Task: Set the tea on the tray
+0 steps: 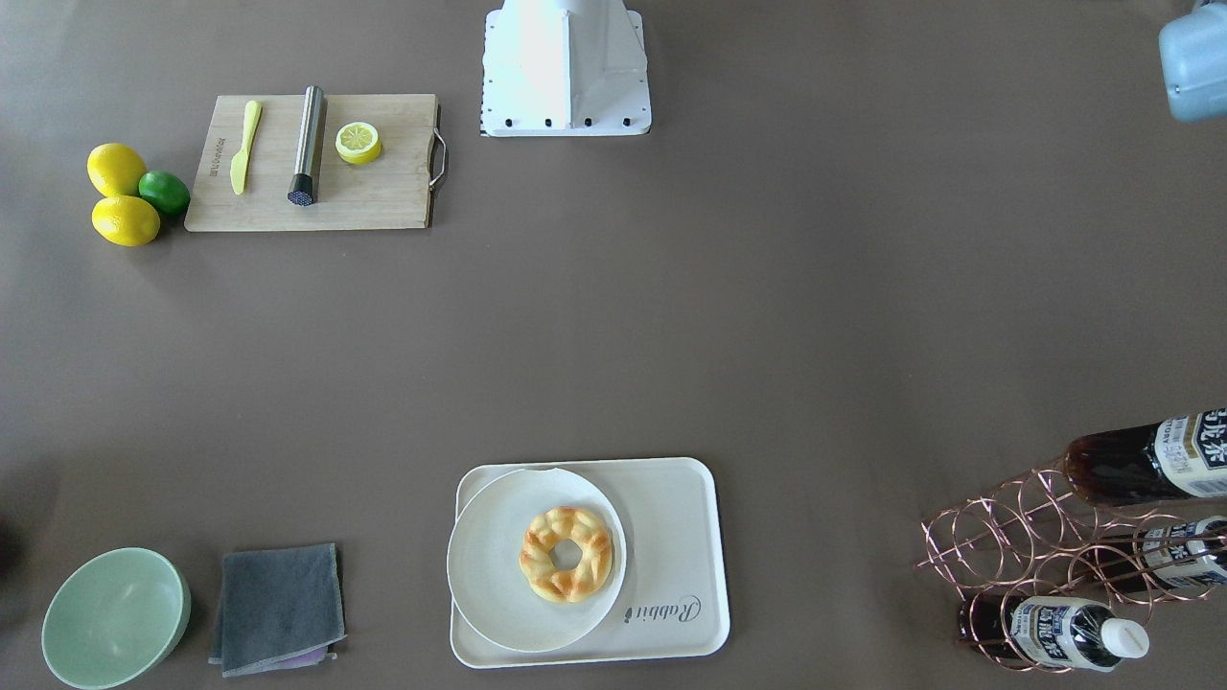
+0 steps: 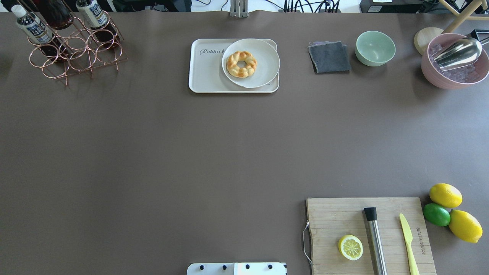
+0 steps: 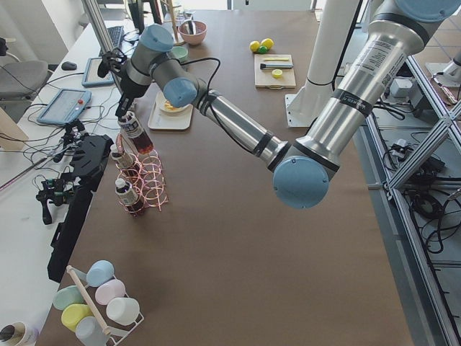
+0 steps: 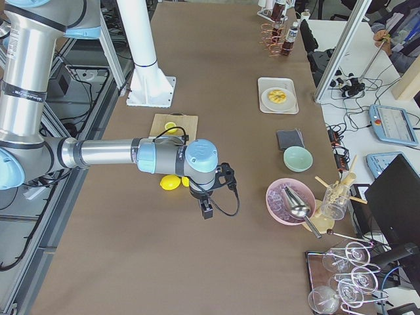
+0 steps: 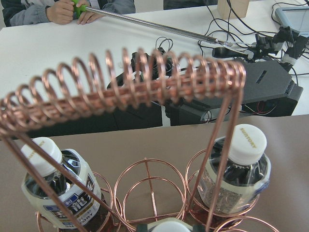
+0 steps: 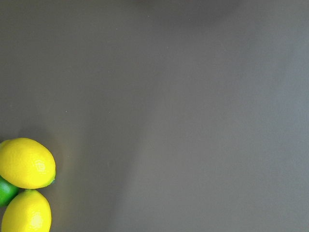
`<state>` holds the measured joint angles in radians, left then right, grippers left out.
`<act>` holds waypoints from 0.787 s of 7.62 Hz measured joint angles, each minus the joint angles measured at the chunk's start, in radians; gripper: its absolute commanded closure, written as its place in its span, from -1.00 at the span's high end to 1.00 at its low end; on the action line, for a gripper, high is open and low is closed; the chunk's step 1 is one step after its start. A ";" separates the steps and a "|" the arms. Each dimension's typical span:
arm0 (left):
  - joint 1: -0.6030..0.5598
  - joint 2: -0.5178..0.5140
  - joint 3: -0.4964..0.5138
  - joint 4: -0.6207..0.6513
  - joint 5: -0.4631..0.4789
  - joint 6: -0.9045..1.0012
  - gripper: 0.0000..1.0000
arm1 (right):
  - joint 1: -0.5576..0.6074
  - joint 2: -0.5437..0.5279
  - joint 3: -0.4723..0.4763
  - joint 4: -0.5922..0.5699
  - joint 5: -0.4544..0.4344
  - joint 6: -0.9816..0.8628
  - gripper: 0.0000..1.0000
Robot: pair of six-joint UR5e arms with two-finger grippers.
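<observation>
Two tea bottles lie in a copper wire rack (image 1: 997,537) at the table's far left corner. The cream tray (image 1: 671,537) marked "Rabbit" lies at the table's far middle (image 2: 206,72). My left gripper (image 3: 128,115) holds a third tea bottle by the neck above the rack. The left wrist view shows only that bottle's white cap (image 5: 169,226) at the bottom edge, but the gripper is shut on the bottle. My right gripper (image 4: 205,211) hangs over bare table beside the lemons (image 6: 26,162); it is empty, but I cannot tell whether it is open or shut.
A round white plate (image 1: 498,575) with a ring pastry (image 1: 566,554) covers half the tray. A grey cloth (image 2: 329,57), a green bowl (image 2: 375,47) and a pink bowl with a scoop (image 2: 454,65) stand along the far edge. A cutting board (image 2: 336,217) is near right.
</observation>
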<state>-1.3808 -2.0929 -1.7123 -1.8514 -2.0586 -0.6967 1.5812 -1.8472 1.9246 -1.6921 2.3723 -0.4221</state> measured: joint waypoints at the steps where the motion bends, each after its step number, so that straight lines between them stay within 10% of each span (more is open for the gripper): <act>1: 0.004 -0.004 -0.071 0.061 -0.001 -0.026 -1.00 | -0.002 0.002 0.000 0.000 0.000 0.000 1.00; 6: 0.394 -0.100 -0.394 0.469 0.279 -0.355 -1.00 | -0.020 0.008 -0.002 -0.001 -0.001 0.000 1.00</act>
<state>-0.9869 -2.1933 -2.1059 -1.3825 -1.7798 -1.0513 1.5616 -1.8394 1.9225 -1.6931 2.3716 -0.4225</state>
